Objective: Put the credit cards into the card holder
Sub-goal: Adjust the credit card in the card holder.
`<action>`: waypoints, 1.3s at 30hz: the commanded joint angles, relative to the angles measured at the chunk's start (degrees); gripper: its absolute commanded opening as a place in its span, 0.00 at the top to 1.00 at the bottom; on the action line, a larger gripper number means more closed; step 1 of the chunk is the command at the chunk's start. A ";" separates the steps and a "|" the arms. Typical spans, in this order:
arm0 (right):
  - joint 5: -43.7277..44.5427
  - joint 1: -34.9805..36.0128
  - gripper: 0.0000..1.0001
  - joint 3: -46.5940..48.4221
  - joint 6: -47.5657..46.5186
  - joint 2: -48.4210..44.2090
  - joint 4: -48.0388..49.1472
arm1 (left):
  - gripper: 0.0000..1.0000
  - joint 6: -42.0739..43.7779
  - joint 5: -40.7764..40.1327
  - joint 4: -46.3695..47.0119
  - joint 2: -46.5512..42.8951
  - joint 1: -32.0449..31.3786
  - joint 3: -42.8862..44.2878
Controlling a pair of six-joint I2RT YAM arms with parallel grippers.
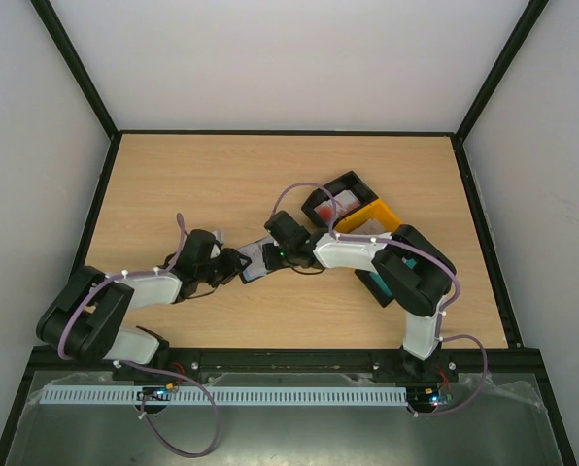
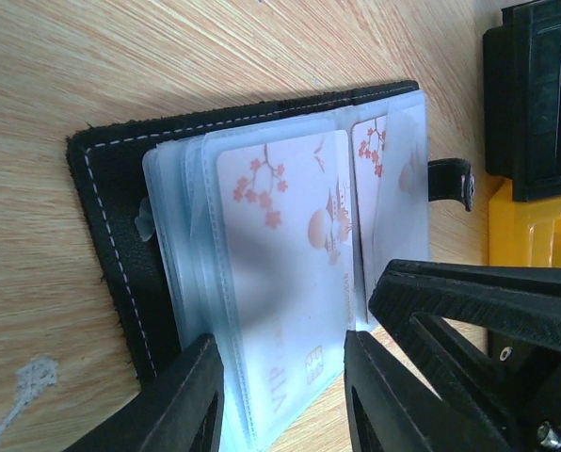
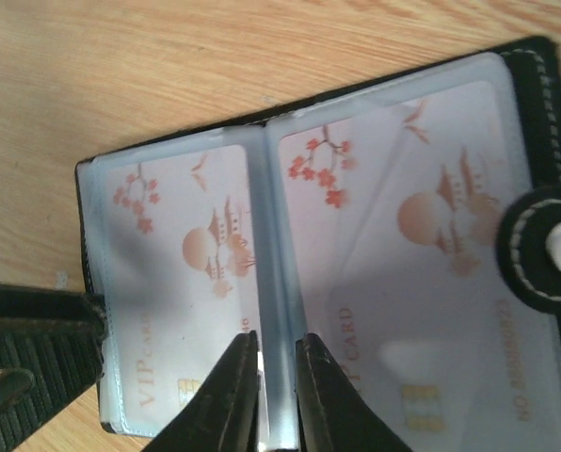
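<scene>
While both hands crowd over it, the holder [image 1: 254,262] lies open on the tabletop [image 1: 192,184], at the centre of the top view, just left of the bins. Black stitched cover down, pale blue clear sleeves facing up.

Right wrist view:
- Two sleeve pages are spread flat.
- Left card [image 3: 182,250] and right card [image 3: 422,235] each sit inside a sleeve, pale with red blossom and sun print. "VIP" text is readable on the left one.
- Clasp tab [image 3: 544,250] pokes in at the right edge and overlaps the right page.
- Right hand [image 3: 276,344] comes up from bottom centre. Its fingers are narrowly apart, with the fold between the two pages lying in the gap.

Left wrist view:
- Left hand [image 2: 280,358] is at the bottom of the frame.
- Its fingers are moderately apart and flank the near end of the sleeve stack and the front card.
- Cannot tell whether they clamp it or just sit beside it.

Bins:
- Black bin [image 1: 346,184] and yellow bin [image 1: 372,216] are joined, right of centre in the top view.
- Loose cards [image 1: 333,204], red and white, lie in the black bin.
- The yellow bin is partly hidden by the right arm.
</scene>
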 commanded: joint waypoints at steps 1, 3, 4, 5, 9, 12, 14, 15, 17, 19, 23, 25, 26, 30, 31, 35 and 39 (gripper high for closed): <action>3.10 0.57 0.91 1.71 -1.57 -0.63 -3.09 | 0.63 0.52 0.69 0.17 0.99 -0.13 0.64; 2.36 0.72 0.95 1.69 -1.74 0.02 -3.01 | 0.63 0.61 0.87 0.40 1.03 -0.13 0.57; 2.07 0.73 0.95 1.76 -1.87 0.42 -3.00 | 0.63 0.61 1.01 0.55 1.16 -0.13 0.63; 1.79 0.74 0.96 1.76 -1.84 0.95 -3.03 | 0.63 0.59 1.18 0.76 1.28 -0.13 0.67; 0.58 0.95 0.97 1.47 -2.01 2.30 -2.79 | 0.63 0.48 2.44 2.01 1.96 -0.13 0.68; 0.14 1.01 0.97 1.32 -2.10 2.93 -2.76 | 0.63 0.27 3.29 2.98 2.36 -0.13 0.69; 0.04 1.08 0.98 1.40 -2.18 3.29 -2.80 | 0.63 0.30 3.94 3.63 2.31 -0.13 0.69; -0.01 1.11 0.98 1.41 -2.19 3.42 -2.81 | 0.63 0.28 4.18 3.94 2.24 -0.13 0.71; -0.11 1.24 0.98 1.41 -2.34 3.66 -2.89 | 0.63 0.36 4.50 4.48 1.99 -0.13 0.67; -0.13 1.38 0.98 1.48 -2.49 3.64 -2.90 | 0.63 0.55 4.89 5.00 1.78 -0.13 0.87; -0.18 1.35 0.98 1.58 -2.84 3.52 -3.07 | 0.64 1.18 6.63 6.58 2.07 -0.13 1.60; 0.05 1.36 0.98 1.59 -2.77 3.22 -3.07 | 0.66 1.67 7.38 7.12 2.39 -0.13 2.26; 0.36 1.41 0.98 1.52 -2.62 2.84 -2.93 | 0.66 1.84 7.58 7.18 2.44 -0.13 2.61; 3.02 1.34 0.98 0.45 -1.13 0.38 -1.22 | 0.67 2.60 8.08 6.88 2.57 -0.14 3.68; 3.86 1.17 0.98 0.04 -0.73 -0.36 -0.81 | 0.67 2.73 8.25 6.76 2.82 -0.17 3.96; 8.45 0.62 0.96 -0.80 1.00 -2.41 -0.69 | 0.67 2.89 9.14 6.96 4.19 -0.21 4.81; 11.25 0.48 0.93 -1.16 1.57 -3.65 -1.26 | 0.66 2.55 9.57 7.35 5.26 -0.21 5.16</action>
